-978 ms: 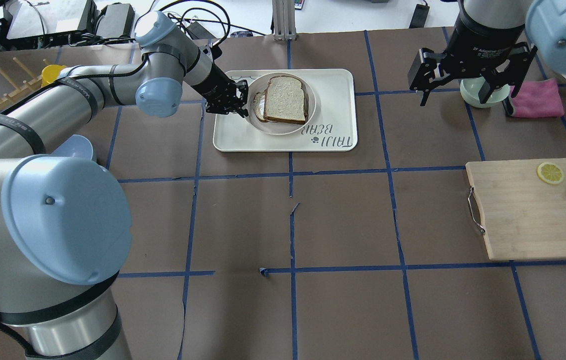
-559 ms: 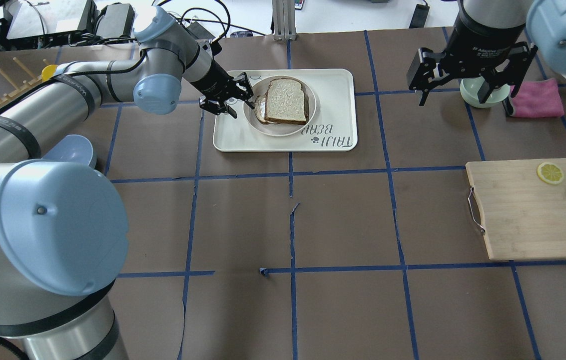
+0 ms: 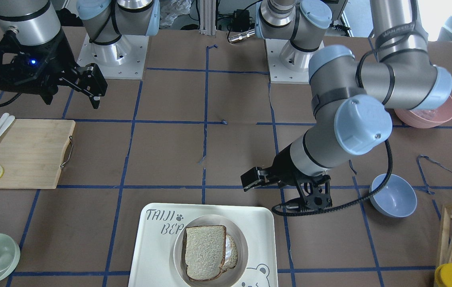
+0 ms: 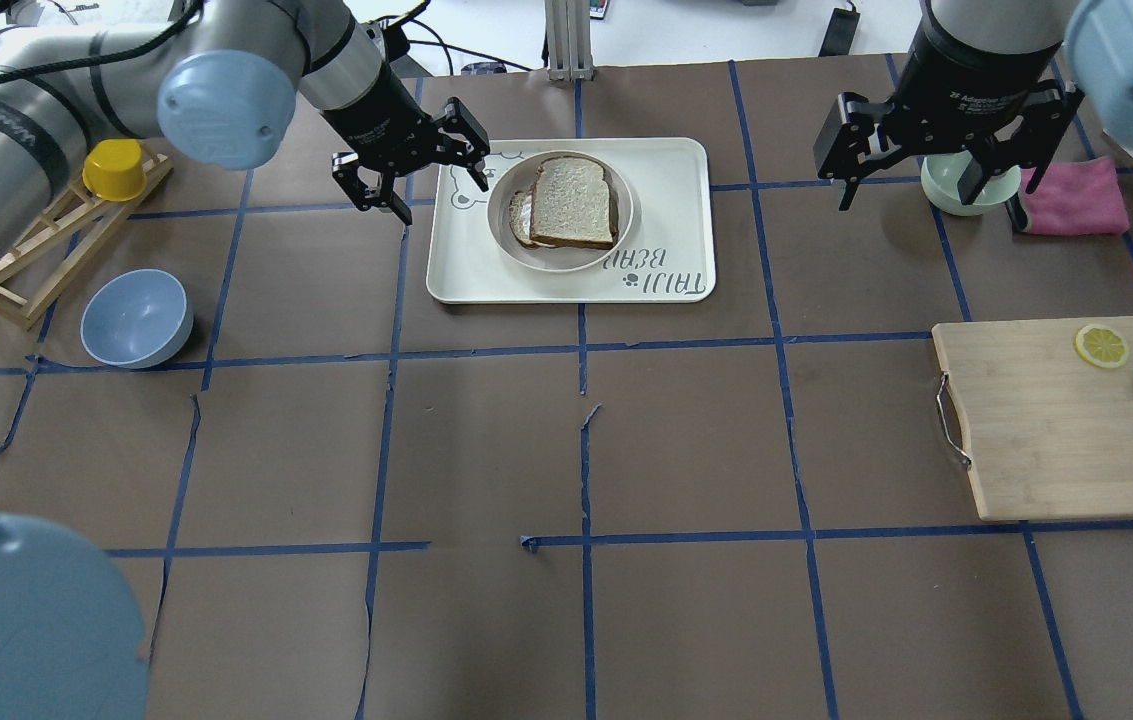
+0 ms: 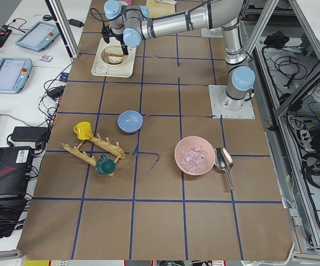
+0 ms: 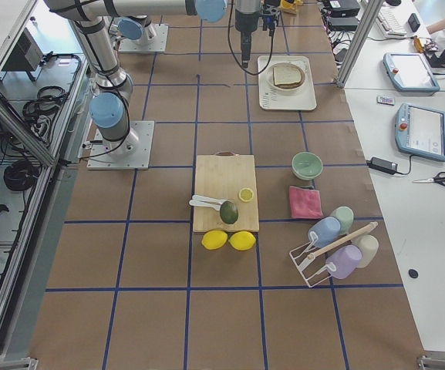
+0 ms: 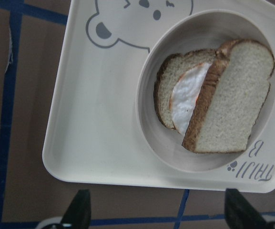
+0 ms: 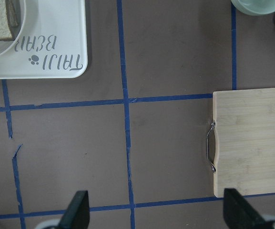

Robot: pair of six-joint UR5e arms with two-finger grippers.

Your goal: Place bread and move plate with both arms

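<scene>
The bread [image 4: 574, 200] lies on top of a darker slice with a fried egg [image 7: 187, 98], in the cream plate [image 4: 562, 260]. The plate stands on the TAIJI BEAR tray [image 4: 666, 200]. My left gripper [image 4: 441, 200] is open and empty. It hangs above the tray's left edge, apart from the plate. The bread [image 7: 235, 107] and the plate [image 7: 149, 129] show in the left wrist view, and the bread [image 3: 205, 252] in the front view. My right gripper [image 4: 911, 190] is open and empty, raised at the far right, well away from the tray.
A wooden board [image 4: 1046, 430] with a lemon slice, an avocado and white cutlery lies at the right. A green bowl [image 4: 956, 195] and a pink cloth [image 4: 1076, 195] are at the far right. A blue bowl [image 4: 136, 318] and a rack with a yellow cup [image 4: 116, 168] are at the left.
My left gripper has opened and drawn back to the left, away from the plate's rim. The left arm has swung up and outward. The bread, the plate and the right arm have not moved.
</scene>
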